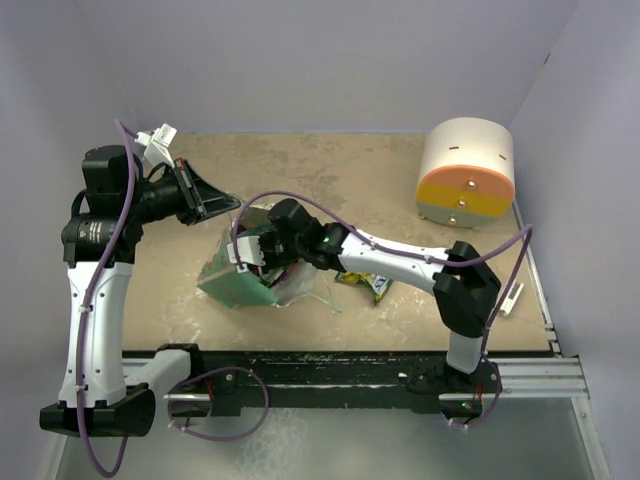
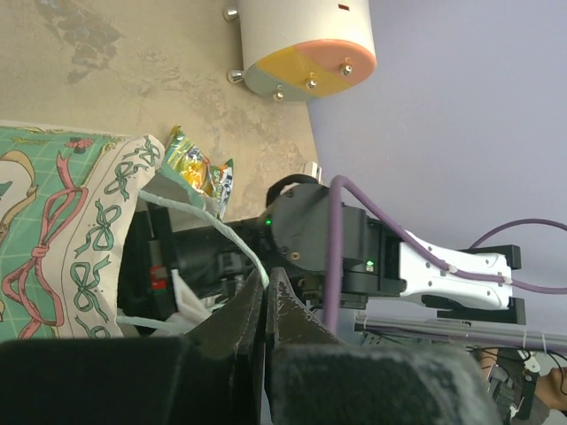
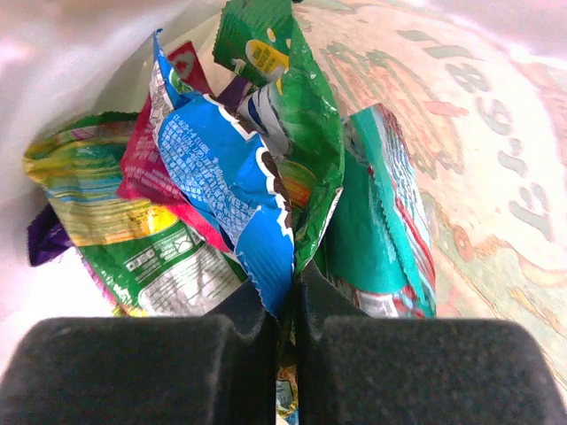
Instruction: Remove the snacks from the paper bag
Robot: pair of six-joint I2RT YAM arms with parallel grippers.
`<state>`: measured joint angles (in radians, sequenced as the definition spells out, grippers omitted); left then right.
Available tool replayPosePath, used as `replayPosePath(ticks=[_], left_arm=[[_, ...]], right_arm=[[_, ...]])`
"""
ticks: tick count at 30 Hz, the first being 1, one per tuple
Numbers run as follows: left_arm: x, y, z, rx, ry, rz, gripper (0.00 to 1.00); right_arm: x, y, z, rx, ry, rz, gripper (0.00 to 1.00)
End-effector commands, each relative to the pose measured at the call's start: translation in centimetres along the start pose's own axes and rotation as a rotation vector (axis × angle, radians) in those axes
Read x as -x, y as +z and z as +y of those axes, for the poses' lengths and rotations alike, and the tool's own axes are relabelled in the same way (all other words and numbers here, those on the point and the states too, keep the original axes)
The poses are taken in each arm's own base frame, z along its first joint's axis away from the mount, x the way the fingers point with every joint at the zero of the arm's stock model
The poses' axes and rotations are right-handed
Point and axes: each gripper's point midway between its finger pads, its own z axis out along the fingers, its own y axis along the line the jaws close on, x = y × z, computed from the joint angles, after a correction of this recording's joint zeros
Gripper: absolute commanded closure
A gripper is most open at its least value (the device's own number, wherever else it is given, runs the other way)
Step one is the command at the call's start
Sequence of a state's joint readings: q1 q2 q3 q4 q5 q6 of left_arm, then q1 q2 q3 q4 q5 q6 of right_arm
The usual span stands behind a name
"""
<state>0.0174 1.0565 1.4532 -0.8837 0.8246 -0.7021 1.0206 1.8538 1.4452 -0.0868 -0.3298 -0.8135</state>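
Shiny blue-green snack packet (image 3: 239, 168) is being pinched by right jaws inside mint-green paper bag (image 1: 225, 283), left jaws gripping its string (image 2: 217, 223).

Robot lab test cell.
Pale walls (image 1: 330, 60) box in a tan tabletop (image 1: 340, 170); the left arm (image 1: 95, 300) and right arm (image 1: 400, 262) stand bolted on a black rail (image 1: 330, 368).

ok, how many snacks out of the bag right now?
1: a yellow-green packet on the table right of the bag, partly under the right arm. The right gripper pinches a blue packet inside the bag; others lie there too. The arm may hide more.
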Motion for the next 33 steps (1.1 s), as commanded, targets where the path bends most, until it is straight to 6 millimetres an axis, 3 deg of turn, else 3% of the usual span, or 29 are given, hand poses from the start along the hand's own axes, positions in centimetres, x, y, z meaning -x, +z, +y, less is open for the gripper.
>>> replayPosePath(ticks=[1, 17, 20, 24, 26, 28, 33], left_arm=[[0.9, -1.0, -2.1, -0.049, 0.092, -0.059, 1.0], [1.2, -0.8, -2.1, -0.054, 0.092, -0.069, 1.0], [1.1, -0.8, -2.3, -0.067, 0.095, -0.065, 1.0], [0.9, -1.0, -2.3, -0.065, 0.094, -0.064, 1.0], [0.8, -1.1, -2.4, -0.062, 0.091, -0.07, 1.0], [0.7, -1.3, -2.5, -0.058, 0.088, -0.076, 1.0], [0.4, -1.6, -2.4, -0.044, 0.081, -0.082, 1.0]], right_arm=[[4.9, -4.3, -3.3, -0.14, 0.052, -0.127, 1.0], [6.8, -11.3, -2.8, -0.24, 0.303, -0.156, 1.0], [6.4, -10.6, -2.6, -0.241, 0.319, -0.156, 1.0], [5.0, -7.9, -3.2, -0.25, 0.38, -0.115, 0.97], [4.0, -6.6, -3.3, -0.251, 0.406, -0.081, 0.9], [3.2, -5.5, -2.9, -0.238, 0.411, -0.063, 0.74], [2.0, -5.4, -2.4, -0.24, 0.388, -0.027, 0.61]])
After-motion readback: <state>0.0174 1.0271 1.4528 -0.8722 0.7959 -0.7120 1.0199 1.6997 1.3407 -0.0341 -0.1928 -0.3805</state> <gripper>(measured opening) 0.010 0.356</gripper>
